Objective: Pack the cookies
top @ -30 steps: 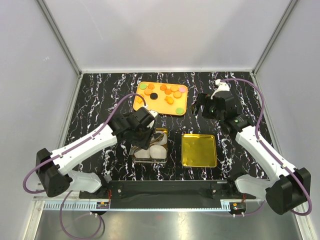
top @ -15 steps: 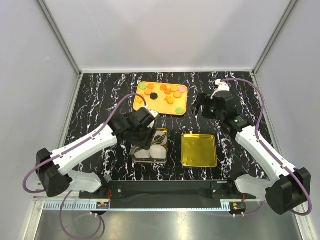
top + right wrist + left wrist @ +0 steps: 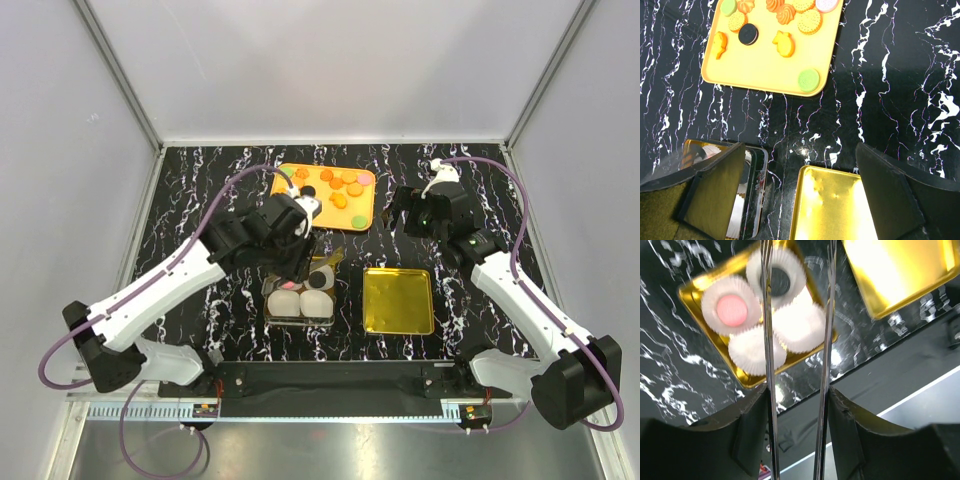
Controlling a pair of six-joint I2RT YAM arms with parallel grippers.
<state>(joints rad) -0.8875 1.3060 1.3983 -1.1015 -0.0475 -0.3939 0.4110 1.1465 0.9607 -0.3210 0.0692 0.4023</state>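
Observation:
Several cookies (image 3: 340, 188) in orange, green, pink and black lie on the orange tray (image 3: 352, 217), also in the right wrist view (image 3: 808, 79). A gold tin (image 3: 747, 382) holds four white paper cups. One cup holds a pink cookie (image 3: 732, 310), one a black cookie (image 3: 776, 281), and two are empty. My left gripper (image 3: 297, 240) is shut on metal tongs (image 3: 769, 340), whose arms stand apart above the tin (image 3: 300, 318). My right gripper (image 3: 405, 215) hangs open and empty right of the tray, above the marble table (image 3: 800, 195).
A gold lid (image 3: 398, 300) lies right of the tin, also in the right wrist view (image 3: 835, 210) and the left wrist view (image 3: 895, 275). Grey walls enclose the black marble table. A black rail runs along the near edge.
My left gripper has lifted with the tongs from over the tin and moved back toward the tray. The black cookie in its cup now shows. The right arm has not moved.

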